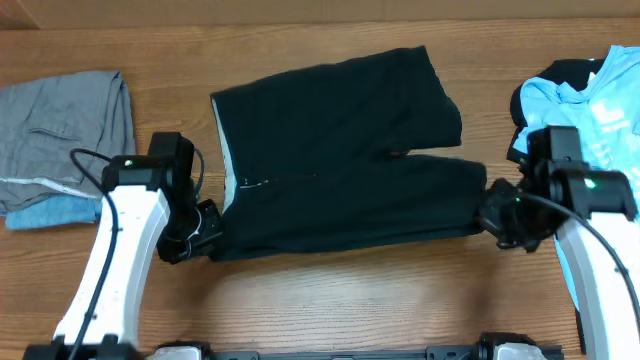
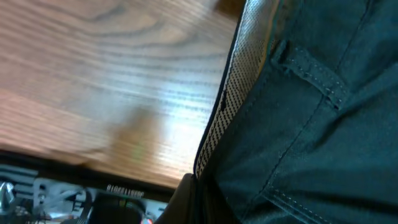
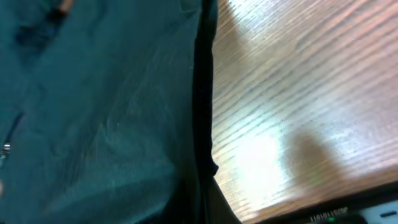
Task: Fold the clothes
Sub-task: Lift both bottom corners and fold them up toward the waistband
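Observation:
The black shorts [image 1: 340, 160] lie spread across the middle of the wooden table, with the pale grey inner waistband [image 1: 226, 150] at their left end. My left gripper [image 1: 212, 238] is shut on the shorts' near waistband corner. The left wrist view shows the mesh waistband [image 2: 233, 93] and a belt loop running into the jaws [image 2: 193, 193]. My right gripper [image 1: 488, 214] is shut on the near leg hem. The right wrist view shows the dark fabric [image 3: 99, 112] and its hem edge in the jaws [image 3: 205, 193].
A folded grey garment [image 1: 62, 125] lies on a blue piece [image 1: 50, 212] at the far left. A light blue T-shirt [image 1: 610, 95] with white print lies over a black piece [image 1: 545, 85] at the right edge. Bare wood shows along the table's front [image 1: 340, 300].

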You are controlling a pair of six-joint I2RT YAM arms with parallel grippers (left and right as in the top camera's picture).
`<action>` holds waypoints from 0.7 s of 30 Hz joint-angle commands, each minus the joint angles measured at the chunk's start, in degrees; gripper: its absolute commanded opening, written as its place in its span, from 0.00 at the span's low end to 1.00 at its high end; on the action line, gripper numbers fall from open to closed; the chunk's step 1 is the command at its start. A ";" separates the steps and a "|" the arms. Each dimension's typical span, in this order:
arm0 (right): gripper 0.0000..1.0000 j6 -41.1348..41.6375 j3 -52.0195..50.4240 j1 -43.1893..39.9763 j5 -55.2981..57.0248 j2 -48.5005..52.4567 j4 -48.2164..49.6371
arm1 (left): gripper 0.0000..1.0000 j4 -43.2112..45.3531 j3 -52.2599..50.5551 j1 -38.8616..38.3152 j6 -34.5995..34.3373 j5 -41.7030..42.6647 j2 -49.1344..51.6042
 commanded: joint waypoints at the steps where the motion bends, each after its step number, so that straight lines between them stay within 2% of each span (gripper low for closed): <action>1: 0.04 -0.44 1.95 -0.63 6.34 -4.48 -1.77 | 0.04 -1.99 0.92 0.66 -1.16 -7.58 -6.34; 6: 0.04 -1.60 2.12 -0.63 6.01 -8.00 -4.37 | 0.04 -3.69 0.92 0.66 -2.01 -4.20 -14.51; 11: 0.04 -3.93 7.21 -0.63 5.90 -6.23 -4.39 | 0.04 1.31 0.94 0.66 -2.64 -1.31 -17.35; 16: 0.04 -8.20 15.61 -0.57 5.70 1.01 -2.86 | 0.04 8.72 2.10 0.72 -4.79 -2.16 -15.52; 21: 0.04 -12.48 22.64 -0.52 3.96 11.28 1.20 | 0.04 12.79 11.06 0.70 -5.57 -4.76 -9.92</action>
